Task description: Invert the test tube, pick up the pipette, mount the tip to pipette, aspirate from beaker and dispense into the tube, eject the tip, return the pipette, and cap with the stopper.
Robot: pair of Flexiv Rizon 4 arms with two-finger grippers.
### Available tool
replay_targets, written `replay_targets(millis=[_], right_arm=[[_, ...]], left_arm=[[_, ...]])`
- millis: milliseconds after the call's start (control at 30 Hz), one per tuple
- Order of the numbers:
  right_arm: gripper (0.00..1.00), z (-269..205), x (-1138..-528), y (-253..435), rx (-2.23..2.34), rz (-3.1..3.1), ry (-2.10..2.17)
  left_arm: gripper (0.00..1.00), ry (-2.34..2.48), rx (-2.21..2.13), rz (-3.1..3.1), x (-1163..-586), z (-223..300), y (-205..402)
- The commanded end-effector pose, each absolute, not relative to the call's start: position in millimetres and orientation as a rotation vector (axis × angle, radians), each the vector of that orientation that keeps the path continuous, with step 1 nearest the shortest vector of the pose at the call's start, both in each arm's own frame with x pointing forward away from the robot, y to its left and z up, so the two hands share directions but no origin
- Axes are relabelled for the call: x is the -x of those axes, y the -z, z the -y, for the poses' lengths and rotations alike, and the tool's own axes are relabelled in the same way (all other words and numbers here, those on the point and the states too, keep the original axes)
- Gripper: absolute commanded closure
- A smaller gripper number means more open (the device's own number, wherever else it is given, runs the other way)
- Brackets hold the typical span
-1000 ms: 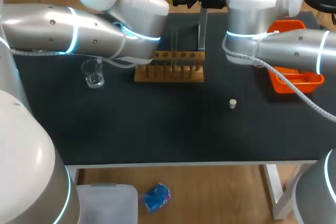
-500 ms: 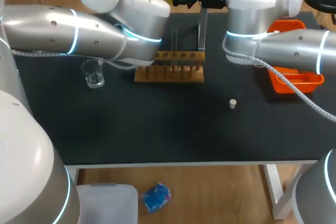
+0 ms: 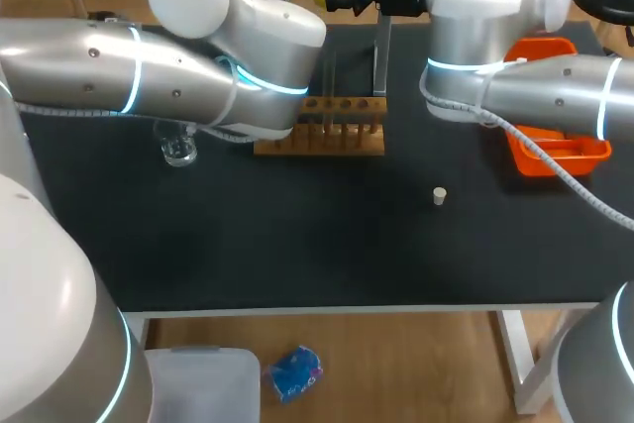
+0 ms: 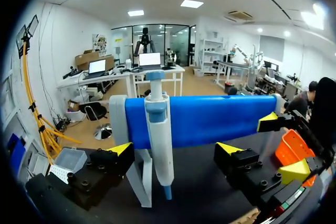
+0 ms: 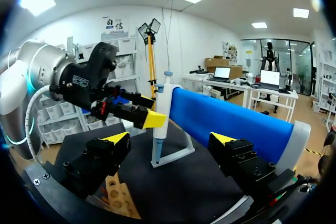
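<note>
The white and blue pipette (image 4: 159,129) hangs on its blue and light grey stand (image 4: 143,182) at the table's far edge. My left gripper (image 4: 175,149) is open, with the pipette between its fingers and touching neither. My right gripper (image 5: 169,139) is open too and faces the pipette (image 5: 161,109) from the other side, a little way off. A thin glass test tube (image 3: 330,86) stands in the wooden rack (image 3: 319,128). The small white stopper (image 3: 439,195) lies on the black tabletop right of centre. The glass beaker (image 3: 178,149) stands left of the rack, half hidden under my left arm.
An orange bin (image 3: 555,154) sits at the table's right edge under my right arm. My left arm hangs over the rack's left end. The rack (image 5: 119,196) lies just under my right gripper. Both grippers are close together at the stand (image 3: 381,56).
My left arm has shifted slightly to the right, now covering more of the rack's left end and the beaker. The right arm has not moved.
</note>
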State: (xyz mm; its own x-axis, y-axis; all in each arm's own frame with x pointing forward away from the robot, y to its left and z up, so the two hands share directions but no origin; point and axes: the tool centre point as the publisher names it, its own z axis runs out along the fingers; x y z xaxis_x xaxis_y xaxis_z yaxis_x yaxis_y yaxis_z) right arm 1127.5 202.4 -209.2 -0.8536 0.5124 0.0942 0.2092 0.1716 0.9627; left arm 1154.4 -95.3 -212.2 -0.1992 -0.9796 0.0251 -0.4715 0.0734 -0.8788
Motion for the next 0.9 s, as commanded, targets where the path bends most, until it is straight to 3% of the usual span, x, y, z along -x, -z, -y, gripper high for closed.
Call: replay_targets(millis=[33, 600, 900], right_arm=[[0.0, -202, -1128, 210, -0.695, -2.197, -1.74], [0.0, -196, -1124, 202, -0.666, -2.21, -1.742], [0.0, -162, -1076, 179, -0.567, -2.228, -1.819]], left_arm=[[0.0, 1.118, 1.43, -1.73, -1129, 91, 209], [0.0, 1.271, 1.17, -1.996, -1040, 94, 186], [0.0, 1.481, 0.849, -2.304, -1006, 107, 177]])
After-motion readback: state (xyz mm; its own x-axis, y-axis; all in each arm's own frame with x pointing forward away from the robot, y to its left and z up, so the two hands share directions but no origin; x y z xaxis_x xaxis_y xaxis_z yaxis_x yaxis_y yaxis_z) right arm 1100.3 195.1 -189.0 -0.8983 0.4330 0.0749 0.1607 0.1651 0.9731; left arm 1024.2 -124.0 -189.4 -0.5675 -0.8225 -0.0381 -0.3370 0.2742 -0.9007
